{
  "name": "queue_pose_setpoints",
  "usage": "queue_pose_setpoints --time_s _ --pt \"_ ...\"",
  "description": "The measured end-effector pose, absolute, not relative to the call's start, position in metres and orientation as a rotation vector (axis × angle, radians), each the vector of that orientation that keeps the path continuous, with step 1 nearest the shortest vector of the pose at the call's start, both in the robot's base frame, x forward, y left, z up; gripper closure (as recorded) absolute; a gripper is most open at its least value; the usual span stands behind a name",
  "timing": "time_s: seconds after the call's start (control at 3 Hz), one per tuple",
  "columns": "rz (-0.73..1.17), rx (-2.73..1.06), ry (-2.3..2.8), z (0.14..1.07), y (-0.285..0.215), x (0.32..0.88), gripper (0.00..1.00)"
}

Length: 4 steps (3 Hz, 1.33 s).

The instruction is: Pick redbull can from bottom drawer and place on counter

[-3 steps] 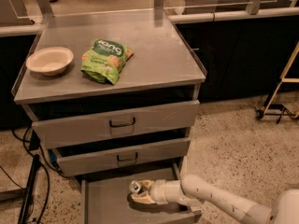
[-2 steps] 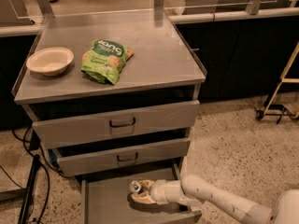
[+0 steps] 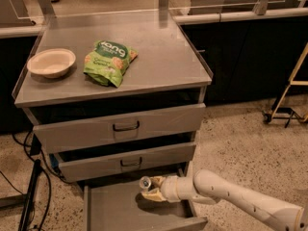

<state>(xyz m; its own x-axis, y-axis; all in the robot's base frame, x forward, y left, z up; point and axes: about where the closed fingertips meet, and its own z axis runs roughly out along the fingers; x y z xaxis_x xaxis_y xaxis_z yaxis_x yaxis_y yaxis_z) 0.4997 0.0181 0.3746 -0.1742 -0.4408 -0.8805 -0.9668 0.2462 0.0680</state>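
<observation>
The redbull can point(image 3: 146, 182) lies tipped on its side, its silver top facing the camera, just above the floor of the open bottom drawer point(image 3: 115, 211). My gripper point(image 3: 153, 187) reaches in from the right on a white arm and is shut on the can, one pale finger above it and one below. A shadow falls on the drawer floor under the can. The counter point(image 3: 159, 57) is the steel top of the cabinet, well above the gripper.
A cream bowl point(image 3: 51, 62) and a green snack bag point(image 3: 109, 61) sit on the left half of the counter. The two upper drawers point(image 3: 125, 126) stand slightly ajar above the gripper. Cables point(image 3: 29, 177) hang at the left, and a wheeled frame point(image 3: 286, 100) stands at the right.
The can and the gripper have risen a little and shifted slightly right, off the drawer floor. Nothing on the counter has moved.
</observation>
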Motion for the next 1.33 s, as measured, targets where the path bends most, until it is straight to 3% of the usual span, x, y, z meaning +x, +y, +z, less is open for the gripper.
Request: queue_pose_setpoints --time_s 0.67,1.33 --pt "0.865 -1.286 1.733 0.383 0.018 0.505 1.0" --pt "0.699 -1.229 1.694 0.453 -0.01 0.512 1.0"
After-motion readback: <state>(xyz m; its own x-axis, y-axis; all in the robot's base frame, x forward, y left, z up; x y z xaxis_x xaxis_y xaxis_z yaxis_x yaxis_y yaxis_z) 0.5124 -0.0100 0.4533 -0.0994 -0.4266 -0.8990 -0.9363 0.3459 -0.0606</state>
